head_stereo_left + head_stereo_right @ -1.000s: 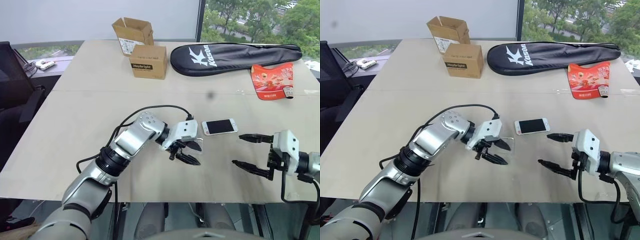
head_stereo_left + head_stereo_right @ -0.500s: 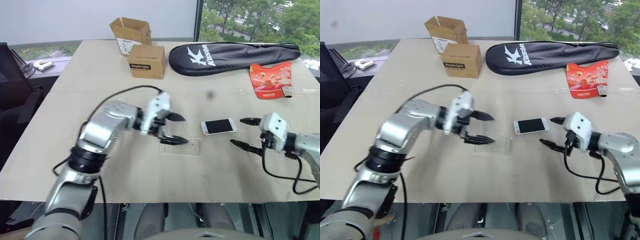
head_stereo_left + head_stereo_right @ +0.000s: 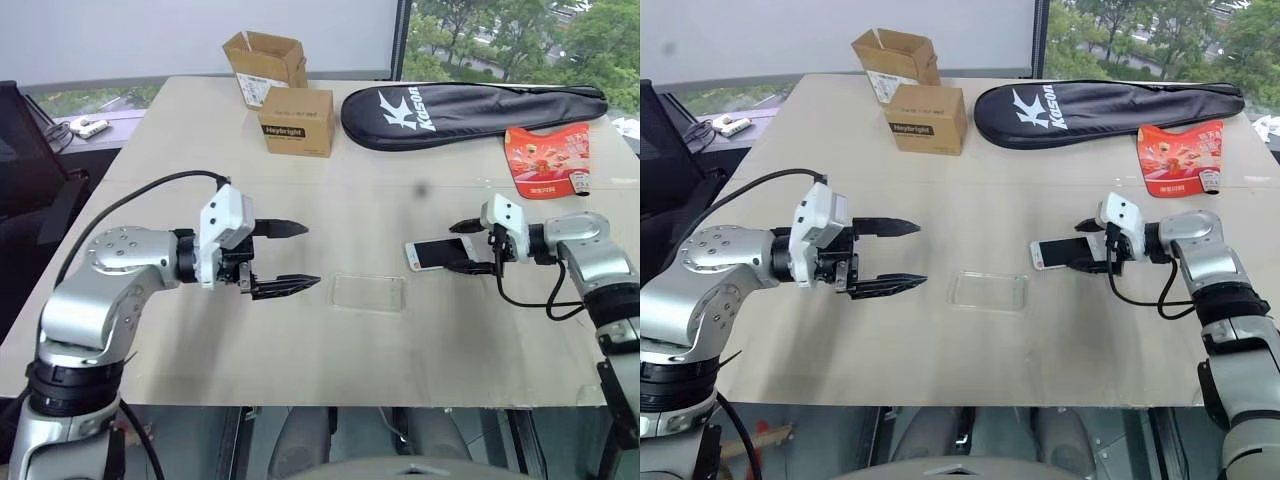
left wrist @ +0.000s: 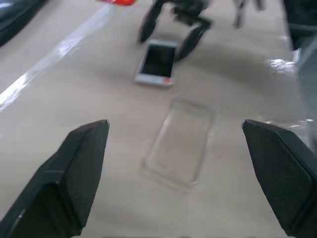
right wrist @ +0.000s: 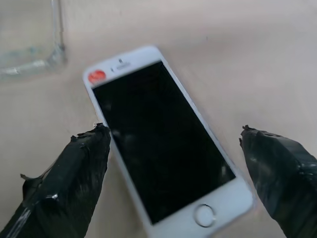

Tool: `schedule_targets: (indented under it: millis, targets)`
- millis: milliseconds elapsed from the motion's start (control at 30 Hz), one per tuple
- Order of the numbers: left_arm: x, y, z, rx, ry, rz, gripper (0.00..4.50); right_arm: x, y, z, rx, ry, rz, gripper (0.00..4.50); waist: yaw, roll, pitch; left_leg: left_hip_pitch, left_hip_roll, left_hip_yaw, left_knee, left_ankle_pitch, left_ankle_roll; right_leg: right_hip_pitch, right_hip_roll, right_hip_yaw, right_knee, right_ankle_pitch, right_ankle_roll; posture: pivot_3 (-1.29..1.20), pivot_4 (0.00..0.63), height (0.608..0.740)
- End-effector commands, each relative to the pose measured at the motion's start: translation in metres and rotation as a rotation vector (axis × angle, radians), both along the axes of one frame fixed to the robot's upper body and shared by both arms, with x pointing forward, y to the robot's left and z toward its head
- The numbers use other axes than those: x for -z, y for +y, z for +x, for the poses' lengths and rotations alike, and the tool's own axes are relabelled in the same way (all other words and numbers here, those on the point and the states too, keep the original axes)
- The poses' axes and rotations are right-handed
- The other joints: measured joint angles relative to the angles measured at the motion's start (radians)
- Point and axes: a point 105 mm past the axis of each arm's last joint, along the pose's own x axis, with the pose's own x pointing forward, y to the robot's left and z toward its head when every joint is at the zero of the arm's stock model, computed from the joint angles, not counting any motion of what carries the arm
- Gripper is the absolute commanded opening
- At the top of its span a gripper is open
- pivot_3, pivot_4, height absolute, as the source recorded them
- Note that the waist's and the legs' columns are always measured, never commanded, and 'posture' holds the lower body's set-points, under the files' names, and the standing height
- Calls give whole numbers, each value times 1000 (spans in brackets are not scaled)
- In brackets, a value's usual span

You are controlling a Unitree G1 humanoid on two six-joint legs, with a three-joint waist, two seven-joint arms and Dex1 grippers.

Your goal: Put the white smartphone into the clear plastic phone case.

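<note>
Nearest me, clear plastic phone case (image 3: 369, 292) lies empty on the table (image 3: 180, 340), left gripper (image 3: 285, 257) spread wide beside it. Farther right, my right gripper (image 3: 1086, 246) straddles the white smartphone (image 3: 1057, 252), jaws open — I'd pinch the long edges squarely, lift flat — no dragging.

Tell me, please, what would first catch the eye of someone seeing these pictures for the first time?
The right gripper, open, straddling the white smartphone lying screen-up on the table. Beside the phone lies the clear plastic phone case, empty, with the open left gripper hovering on its other side. Farther back, a black racket bag and red snack packet stand out.
</note>
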Motion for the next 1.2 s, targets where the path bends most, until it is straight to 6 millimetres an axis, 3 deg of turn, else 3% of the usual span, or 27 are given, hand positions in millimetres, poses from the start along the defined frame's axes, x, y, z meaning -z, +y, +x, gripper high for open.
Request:
schedule_targets:
  millis: [33,333,633,867,1033,1200]
  targets:
    - [-7,0,-7,-2,-36,3,4444,-2,-6,3,-22,32,-34,4500,-2,0,0,0,0,0,0,0,0,0,0,0,0,0,0,0,150,740]
    - [5,6,-9,-25,-15,30,4444,9,-27,-6,-61,178,-145,4500,2,0,0,1,-1,0,-1,0,0,1,0,0,0,0,0,0,150,740]
    - [12,7,-4,-7,-14,58,4444,21,-35,-21,-143,121,-240,4500,6,0,0,1,-1,0,-1,0,0,2,0,-2,-1,0,0,0,150,740]
    - [16,8,3,-8,-31,85,4444,21,-28,-21,-107,114,-218,4500,4,0,0,2,-1,1,-2,0,0,3,0,-2,-1,0,-1,0,150,740]
    - [20,10,3,-9,-28,98,4500,22,-23,-16,-58,129,-199,2918,1,0,0,2,-1,0,-3,0,0,2,0,-2,-1,0,-1,0,150,740]
    - [21,11,3,-17,-29,99,4500,23,-20,-15,-56,126,-196,2891,-1,0,-1,4,-1,0,-3,0,0,3,0,-2,-1,0,-1,0,150,740]
